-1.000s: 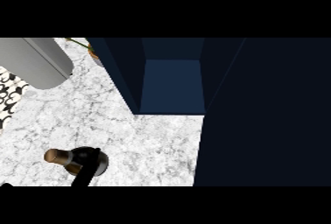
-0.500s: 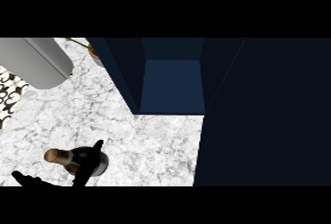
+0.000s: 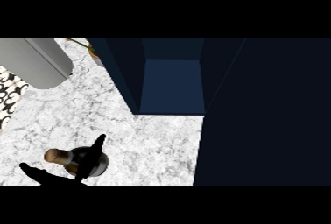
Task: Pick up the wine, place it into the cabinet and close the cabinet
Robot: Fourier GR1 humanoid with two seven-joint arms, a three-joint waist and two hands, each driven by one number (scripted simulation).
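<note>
Dark round wine bottle (image 3: pixel 87 161), tan cork top, on white marble counter (image 3: pixel 149 144). Left hand (image 3: pixel 61 177) spread wide around it. Open navy cabinet (image 3: pixel 171 83) behind.

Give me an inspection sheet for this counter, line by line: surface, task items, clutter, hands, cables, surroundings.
Surface: white marble counter, grey veining, no spills seen.
Task items: wine bottle at lower left, dark body, cork-coloured top pointing left; dark blue cabinet open, nothing seen on the visible part of its blue floor.
Clutter: grey cylinder at upper left; part of a plant behind the cabinet's corner.
Hands: one black robot hand at the lower left edge, fingers spread, one finger across the bottle, not closed round it. Which hand it is cannot be told; no other hand in view.
Cables: nothing seen.
Surroundings: black-and-white patterned strip at the left edge; dark panel fills the right.
</note>
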